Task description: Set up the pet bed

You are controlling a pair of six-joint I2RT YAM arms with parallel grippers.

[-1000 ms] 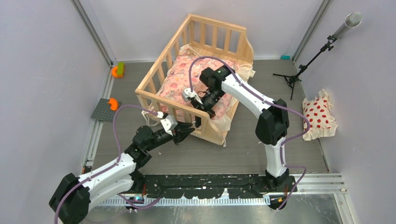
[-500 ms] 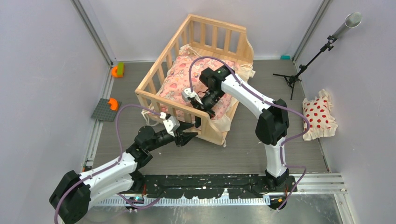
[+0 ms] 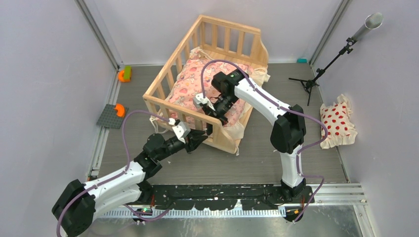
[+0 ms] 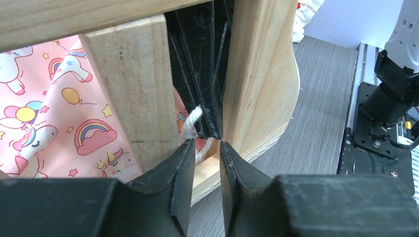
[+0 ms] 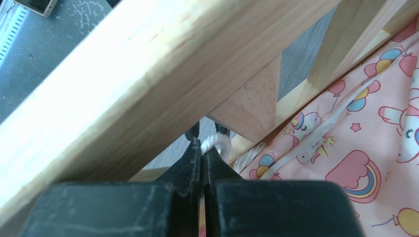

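The pet bed, a light wooden slatted frame, stands mid-table with a pink cartoon-print cushion inside. My right gripper reaches down inside the near rail, shut on a cream tie of the cushion under the rail. My left gripper is outside that rail. In the left wrist view its jaws stand narrowly open with nothing between them. They point into the gap between a slat and the corner post, just below the tie in the right fingers.
A white pillow with red dots lies at the right wall, by a black tripod stand. An orange toy and a grey plate with an orange piece sit at the left wall.
My left gripper's jaws opened wider, then narrowed again, and it edged closer to the near rail. The right arm stayed put, still pinching the tie.
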